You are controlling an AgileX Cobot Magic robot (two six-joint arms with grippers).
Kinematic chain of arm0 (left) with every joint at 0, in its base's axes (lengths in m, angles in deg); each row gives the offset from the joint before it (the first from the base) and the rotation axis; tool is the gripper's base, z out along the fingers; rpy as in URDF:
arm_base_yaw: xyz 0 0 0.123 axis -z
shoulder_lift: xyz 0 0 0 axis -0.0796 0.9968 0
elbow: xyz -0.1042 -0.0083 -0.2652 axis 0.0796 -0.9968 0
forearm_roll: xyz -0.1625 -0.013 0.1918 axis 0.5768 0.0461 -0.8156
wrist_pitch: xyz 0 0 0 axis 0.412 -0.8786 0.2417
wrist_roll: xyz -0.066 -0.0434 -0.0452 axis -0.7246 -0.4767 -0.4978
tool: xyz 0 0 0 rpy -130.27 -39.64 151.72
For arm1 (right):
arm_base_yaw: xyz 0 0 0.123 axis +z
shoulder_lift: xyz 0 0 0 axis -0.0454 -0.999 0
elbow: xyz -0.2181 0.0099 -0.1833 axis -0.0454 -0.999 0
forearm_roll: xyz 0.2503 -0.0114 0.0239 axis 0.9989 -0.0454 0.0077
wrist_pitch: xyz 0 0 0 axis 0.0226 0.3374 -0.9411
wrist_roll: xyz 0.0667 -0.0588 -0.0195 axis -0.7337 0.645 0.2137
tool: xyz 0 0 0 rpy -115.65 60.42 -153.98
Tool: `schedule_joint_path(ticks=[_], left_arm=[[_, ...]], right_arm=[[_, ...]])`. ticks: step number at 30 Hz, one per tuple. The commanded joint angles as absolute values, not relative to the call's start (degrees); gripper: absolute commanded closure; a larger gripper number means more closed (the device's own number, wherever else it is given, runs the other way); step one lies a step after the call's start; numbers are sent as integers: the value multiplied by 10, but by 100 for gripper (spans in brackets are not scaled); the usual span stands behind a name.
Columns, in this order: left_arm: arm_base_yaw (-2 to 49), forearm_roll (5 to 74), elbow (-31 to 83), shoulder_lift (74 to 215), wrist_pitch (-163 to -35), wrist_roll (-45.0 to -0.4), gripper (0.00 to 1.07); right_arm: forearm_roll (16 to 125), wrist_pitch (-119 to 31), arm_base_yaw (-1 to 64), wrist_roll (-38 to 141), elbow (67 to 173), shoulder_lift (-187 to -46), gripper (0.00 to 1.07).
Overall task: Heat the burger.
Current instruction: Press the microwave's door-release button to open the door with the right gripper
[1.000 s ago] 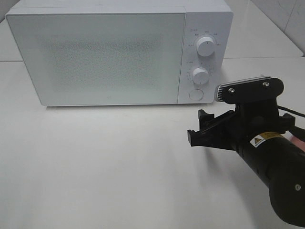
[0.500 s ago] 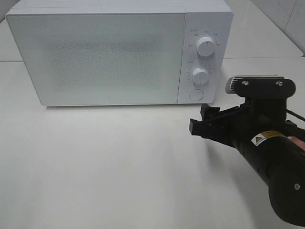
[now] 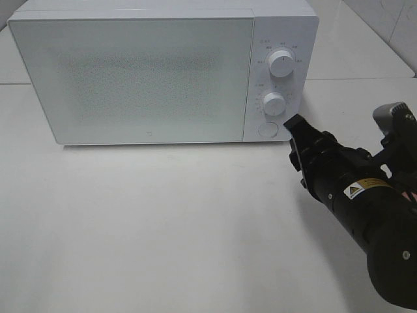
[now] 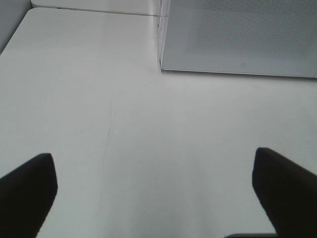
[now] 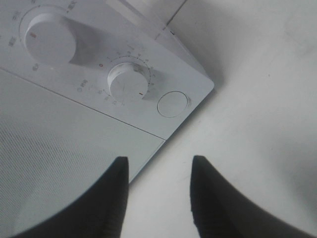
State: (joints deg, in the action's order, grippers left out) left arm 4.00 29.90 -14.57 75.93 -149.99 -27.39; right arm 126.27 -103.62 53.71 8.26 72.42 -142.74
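The burger is not in view. A white microwave stands at the back of the table with its door shut. My right gripper is turned on its side, its tips just right of the round button at the bottom of the control panel. In the right wrist view the right gripper is open and empty, with the button a short way ahead of the gap. My left gripper is open wide and empty over bare table, out of the high view.
Two knobs sit above the button, the lower knob and the upper knob. The microwave's front corner shows in the left wrist view. My right arm fills the right front of the white table.
My right gripper has rolled onto its side and moved up and back toward the control panel, ending close to the round button. The microwave has not changed.
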Motion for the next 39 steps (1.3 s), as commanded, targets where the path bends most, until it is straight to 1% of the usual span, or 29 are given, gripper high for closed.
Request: schedule_joint_path(ticks=[1, 2, 3, 4, 5, 6, 7, 9, 21, 28, 33, 39], left_arm=[[43, 303, -146, 748, -1493, -274, 7], [43, 303, -146, 748, -1493, -274, 7], [43, 303, -146, 748, -1493, -274, 7], [43, 303, -146, 748, -1493, -274, 7], [43, 303, -146, 748, -1493, -274, 7], [43, 303, -146, 748, -1493, -274, 7], [43, 303, -146, 748, -1493, -274, 7], [43, 303, -146, 748, -1493, -274, 7], [43, 303, -146, 748, -1493, -274, 7], [43, 303, -146, 748, -1493, -274, 7], [43, 303, -146, 748, -1493, -274, 7], [43, 303, -146, 748, -1493, -274, 7]], right_arm=[[1261, -1037, 539, -61, 729, -1427, 82], [1261, -1037, 539, -61, 729, -1427, 82], [1261, -1036, 539, -110, 729, -1427, 88], [1261, -1035, 539, -126, 729, -1427, 92], [1261, -1035, 539, -126, 729, -1427, 92], [1261, -1033, 539, -155, 729, -1427, 99], [1261, -1033, 539, -155, 729, -1427, 99], [1261, -1026, 539, -185, 729, -1427, 107], [1277, -1004, 535, -226, 729, -1427, 107], [1264, -993, 502, -237, 749, -1462, 107], [1214, -980, 471, -245, 781, -1485, 107], [1203, -974, 449, -259, 817, -1516, 107]])
